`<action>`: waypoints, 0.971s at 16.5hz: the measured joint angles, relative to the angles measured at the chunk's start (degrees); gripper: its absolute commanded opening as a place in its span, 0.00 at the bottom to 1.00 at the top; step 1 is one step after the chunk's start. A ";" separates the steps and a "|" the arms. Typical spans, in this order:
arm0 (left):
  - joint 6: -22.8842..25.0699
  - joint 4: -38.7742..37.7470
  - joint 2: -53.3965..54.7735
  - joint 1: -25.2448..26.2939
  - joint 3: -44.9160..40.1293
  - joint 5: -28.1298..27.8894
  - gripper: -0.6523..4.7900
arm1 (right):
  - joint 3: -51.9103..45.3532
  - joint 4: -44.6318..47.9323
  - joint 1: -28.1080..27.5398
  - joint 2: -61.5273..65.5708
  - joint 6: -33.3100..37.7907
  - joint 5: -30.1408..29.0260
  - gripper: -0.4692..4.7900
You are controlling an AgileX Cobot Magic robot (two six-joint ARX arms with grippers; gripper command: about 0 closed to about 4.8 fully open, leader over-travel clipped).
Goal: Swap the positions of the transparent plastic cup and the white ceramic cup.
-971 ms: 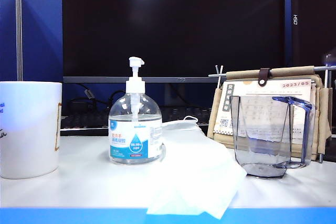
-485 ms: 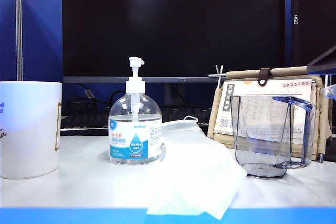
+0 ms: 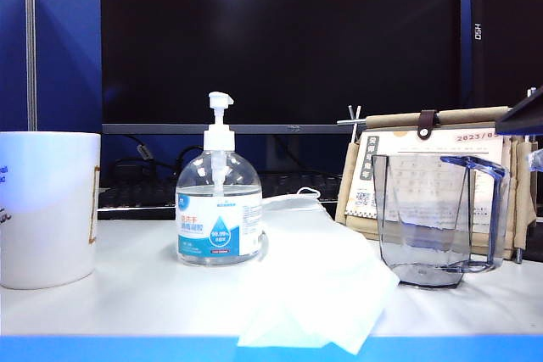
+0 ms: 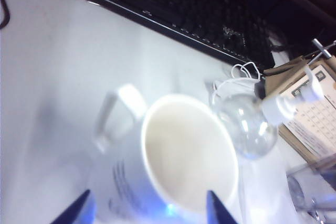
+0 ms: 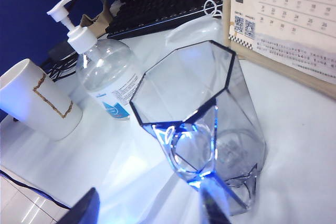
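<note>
Exterior view: the white ceramic cup (image 3: pixel 47 208) is cut off by the left edge of the frame, its blue print only partly visible. Only a dark corner of the right hand (image 3: pixel 524 114) enters at the right edge. The calendar (image 3: pixel 428 177) is partly hidden behind the transparent plastic cup (image 3: pixel 437 219). Left wrist view: the cup's print is blurred, and only the fingertips (image 4: pixel 216 208) of the left hand (image 4: pixel 147 211) show.

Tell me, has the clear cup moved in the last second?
No. The clear cup stands in the same spot in front of the calendar.
</note>
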 measured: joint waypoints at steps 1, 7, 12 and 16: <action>0.22 0.20 2.60 0.02 1.44 -0.02 0.64 | 0.00 -0.02 0.02 0.00 0.00 0.00 0.55; -2.29 -2.10 4.11 0.00 7.72 5.09 0.64 | 0.00 -0.07 0.02 0.00 0.00 0.02 0.55; -2.54 -9.05 4.22 0.00 10.34 1.46 0.65 | 0.00 -0.07 0.02 0.00 0.00 0.02 0.55; -2.67 -9.77 8.87 -4.79 10.95 -3.41 0.65 | 0.00 0.00 0.04 -0.37 0.00 0.02 0.55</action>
